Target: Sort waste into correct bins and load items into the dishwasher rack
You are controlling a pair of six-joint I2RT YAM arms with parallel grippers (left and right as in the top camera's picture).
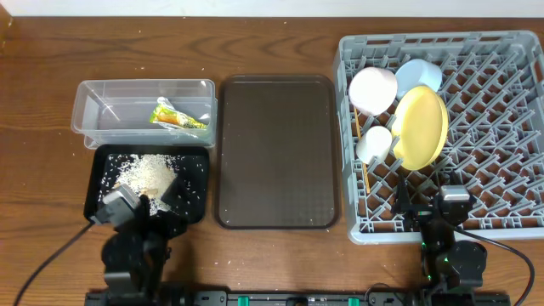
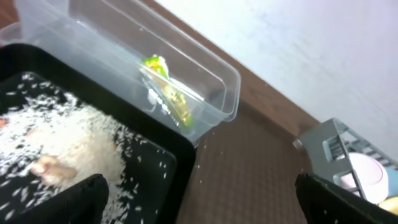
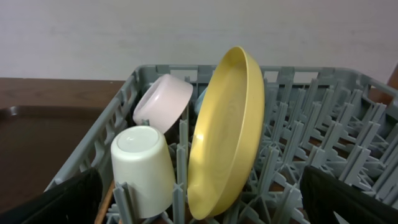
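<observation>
The round yellow plate (image 3: 227, 130) stands on its edge in the big grey plastic rack (image 1: 510, 38). It is beside the small white cup (image 3: 140, 165), the white bowl (image 1: 372, 87) and the light blue bowl (image 1: 418, 75). The right hand (image 3: 205, 202) is wide open and empty at the rack's front edge. If it bumps the plate, the plate may tip over. The left hand (image 2: 205, 205), also wide open, hangs over the shiny black tray (image 1: 95, 183). A knock there could spill the pale rice grains (image 1: 149, 174) onto the wooden surface (image 1: 42, 68).
</observation>
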